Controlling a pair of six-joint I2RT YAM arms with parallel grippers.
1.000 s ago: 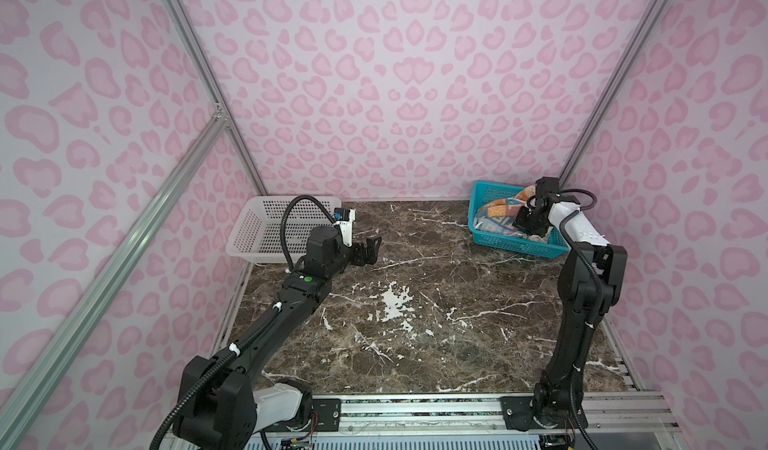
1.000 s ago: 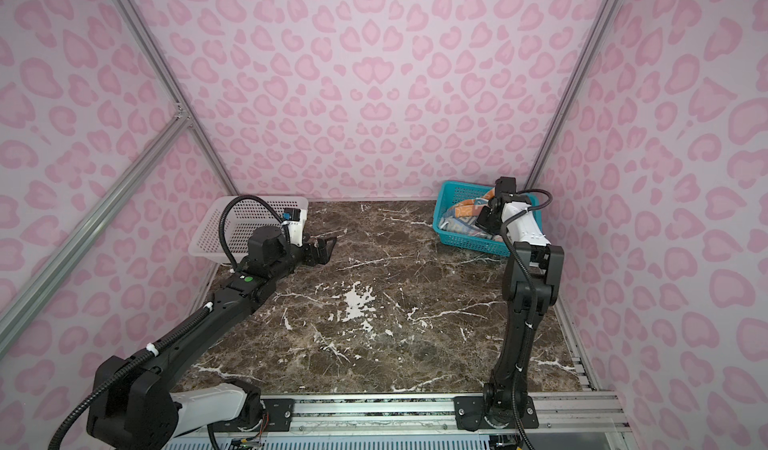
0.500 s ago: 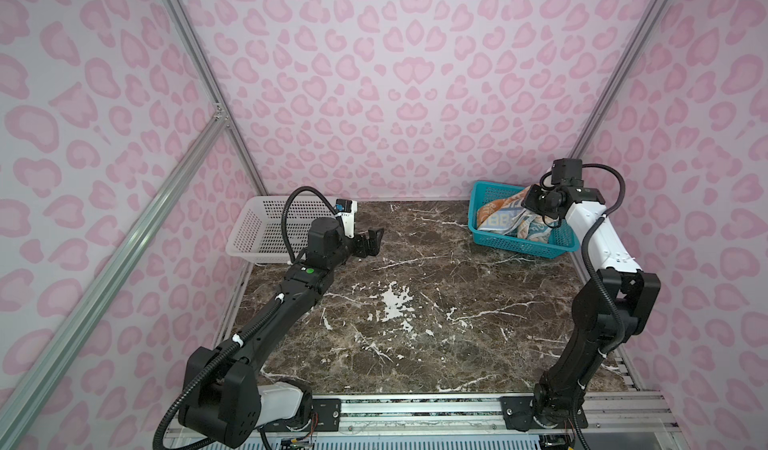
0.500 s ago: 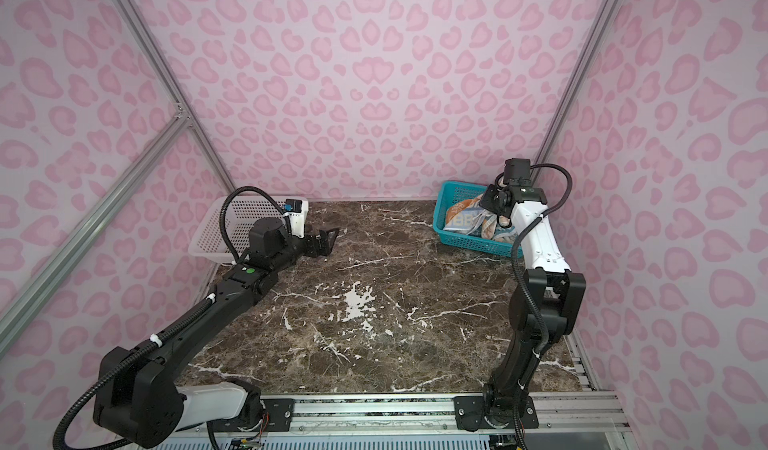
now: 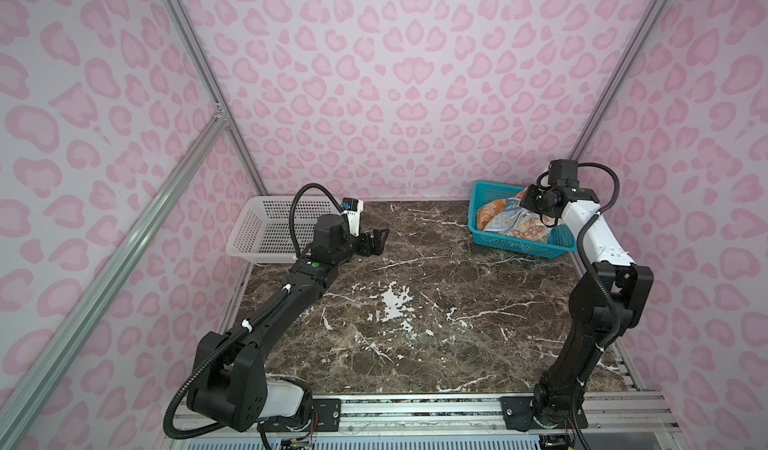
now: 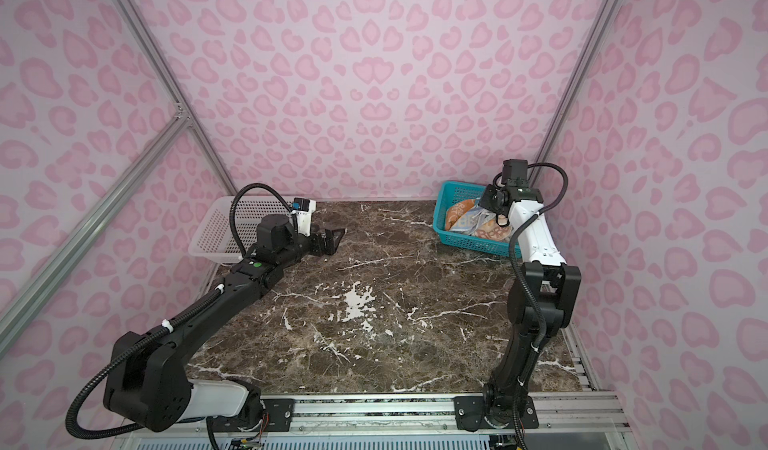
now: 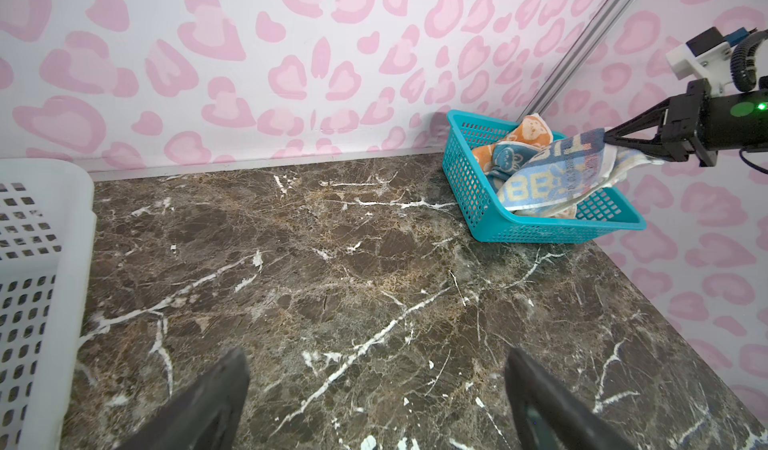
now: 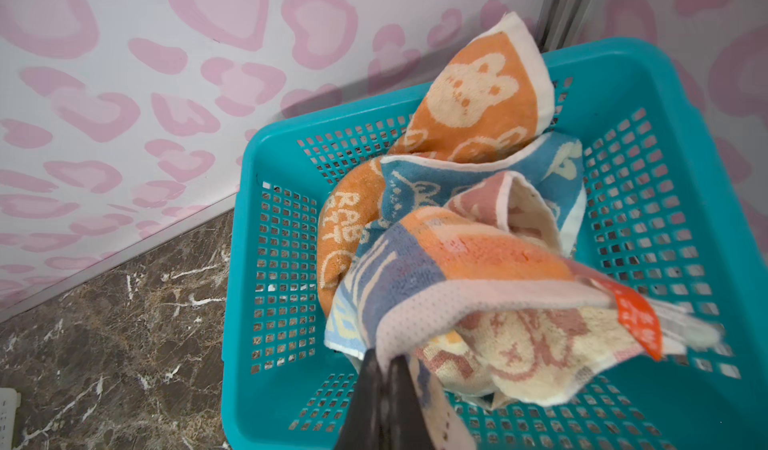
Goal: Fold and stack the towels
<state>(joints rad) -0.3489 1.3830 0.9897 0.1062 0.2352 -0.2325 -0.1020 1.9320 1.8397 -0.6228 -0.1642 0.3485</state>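
**Marble table, pink-patterned walls: three towels in the basket, one gripped**

**Towels.** Three, all unfolded, heaped in the teal basket (image 8: 237,260) at a far corner of the table (image 5: 415,323).
- Cream towel (image 8: 519,344): topmost. One edge is raised above the basket rim and the rest drapes inside.
- Blue towel (image 8: 415,186): crumpled beneath the cream towel.
- Orange towel (image 8: 478,94): lowest, with one corner propped against the basket's back wall.

**Right gripper** (image 7: 604,136). Over the basket, jaws together on the cream towel's edge. An edge hold probably lets the cream towel peel off the heap alone for folding on the table.

**Left gripper** (image 7: 376,356). Well apart from the basket, low over bare marble, jaws wide apart and holding nothing. It is likely waiting to take a second corner.

**White basket** (image 5: 257,227). Far from the teal basket, along the same back wall.

**Obscured.**
- In both top views the right wrist covers the grip itself.
- How much cloth sits between the jaws cannot be told.
- The lower folds of the blue and orange towels are buried.
- The left wrist view cuts off the left fingers (image 7: 208,406).
- The print on the cream towel's orange tag is blurred.
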